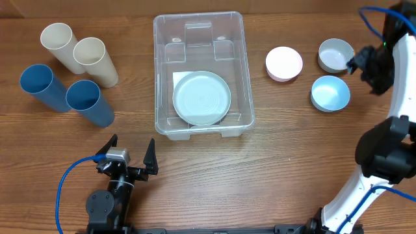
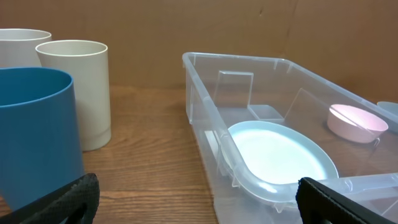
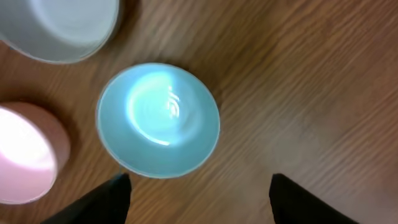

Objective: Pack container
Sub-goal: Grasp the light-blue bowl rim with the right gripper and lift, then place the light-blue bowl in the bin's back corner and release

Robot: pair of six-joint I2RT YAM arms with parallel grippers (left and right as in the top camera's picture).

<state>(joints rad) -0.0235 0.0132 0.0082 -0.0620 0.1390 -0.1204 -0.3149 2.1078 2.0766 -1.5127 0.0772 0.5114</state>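
Observation:
The clear plastic container stands mid-table with a pale blue plate lying in it; both show in the left wrist view, the container and the plate. A pink bowl, a grey-white bowl and a light blue bowl sit to its right. My right gripper is open and empty above the table beside the light blue bowl. My left gripper is open and empty near the front edge, left of the container.
Two cream cups and two blue cups stand upright at the left. In the left wrist view a blue cup is close at left and a cream cup behind it. A cardboard wall backs the table.

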